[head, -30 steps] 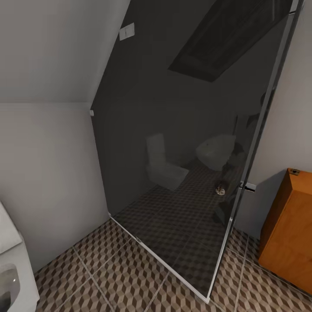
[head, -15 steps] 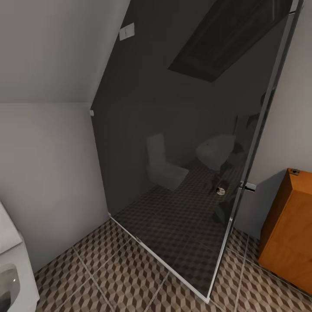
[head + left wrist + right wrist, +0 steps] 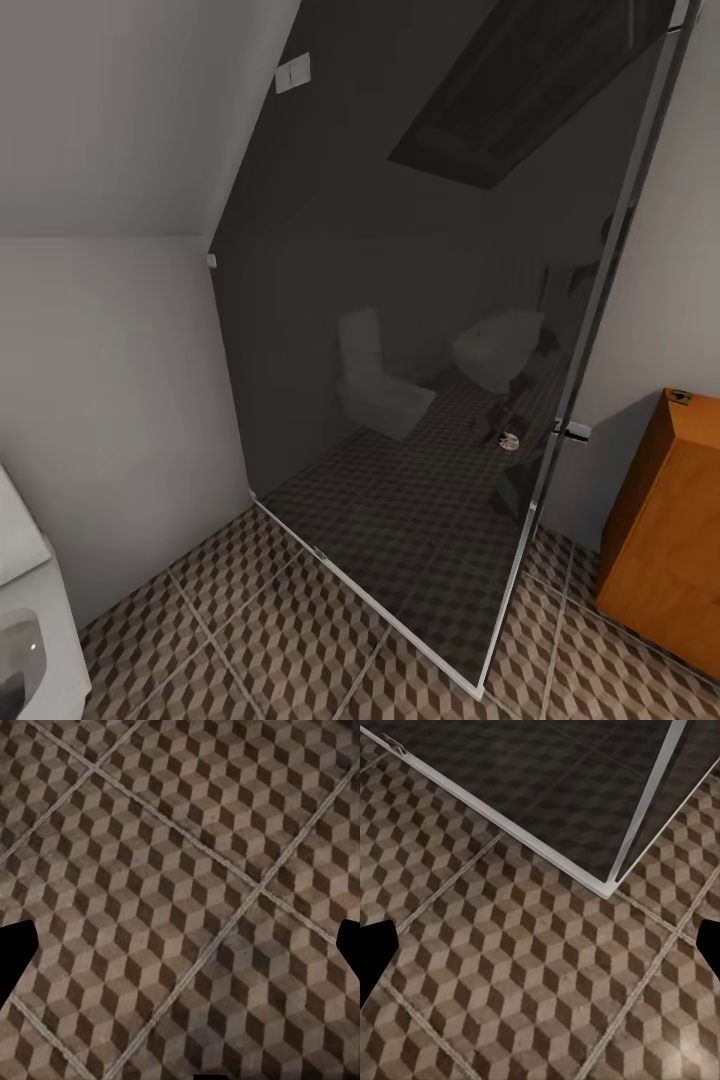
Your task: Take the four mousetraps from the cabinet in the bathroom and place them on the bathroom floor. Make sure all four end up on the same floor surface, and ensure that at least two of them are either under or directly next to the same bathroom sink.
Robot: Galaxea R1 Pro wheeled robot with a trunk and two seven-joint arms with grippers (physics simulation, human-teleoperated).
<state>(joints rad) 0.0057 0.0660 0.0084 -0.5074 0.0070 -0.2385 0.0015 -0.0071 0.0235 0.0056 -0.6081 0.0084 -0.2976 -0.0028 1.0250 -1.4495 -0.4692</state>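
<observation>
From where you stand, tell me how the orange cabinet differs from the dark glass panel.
The cabinet is opaque orange-brown wood; the glass panel is dark, reflecting a toilet and sink. The cabinet is low and boxy at the right edge; the panel is tall, thin and metal-framed, mid-view. Both stand on the cube-patterned floor.

You are looking at a dim, evenly lit render with no visible lamp. The dark glass panel (image 3: 440,330) is acting as a murky mirror, showing faint grey reflections of a toilet and a sink. The cabinet (image 3: 668,530) is casting a soft shadow on the wall beside it. The bathroom floor (image 3: 180,885) is appearing slightly soft and grainy in both wrist views, with a pale sheen showing near one corner of the right wrist view.
</observation>
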